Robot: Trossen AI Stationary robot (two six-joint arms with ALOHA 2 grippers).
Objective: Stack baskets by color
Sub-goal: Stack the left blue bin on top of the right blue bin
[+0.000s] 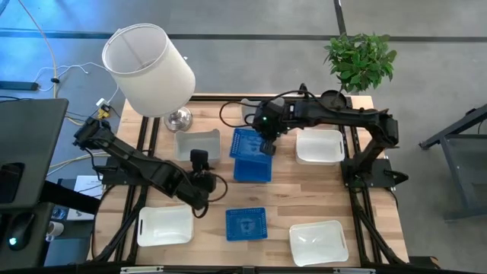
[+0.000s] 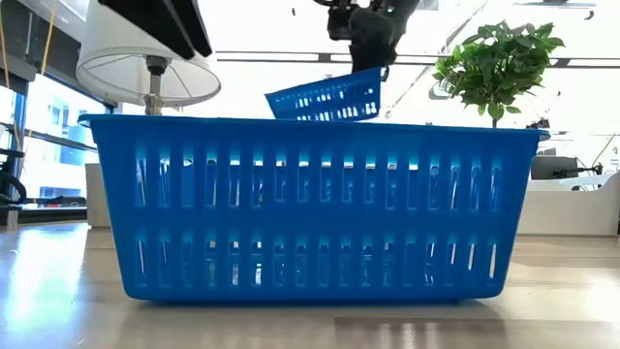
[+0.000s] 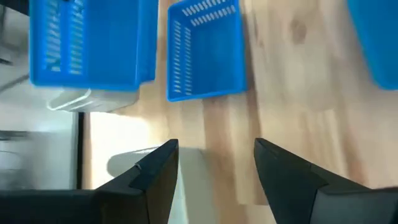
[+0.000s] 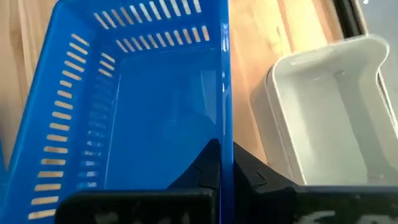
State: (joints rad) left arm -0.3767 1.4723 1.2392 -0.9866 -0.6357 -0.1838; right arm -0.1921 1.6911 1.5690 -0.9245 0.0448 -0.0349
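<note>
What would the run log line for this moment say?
right gripper: shut on lifted blue basket rim | target: blue basket below | left gripper: open, empty, over table | stack: not yet done

My right arm reaches in from the right side toward the middle, its pincer (image 1: 267, 146) clamped tight and raised off the tabletop. My left arm stretches from the left edge toward the centre, its pincer (image 1: 199, 160) partly open, fingers (image 3: 155, 174) parted and holding nothing.

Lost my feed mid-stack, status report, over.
Right gripper shut on blue basket, lifted over the blue stack. Left gripper open, empty, by the grey basket. Nothing in the way.
</note>
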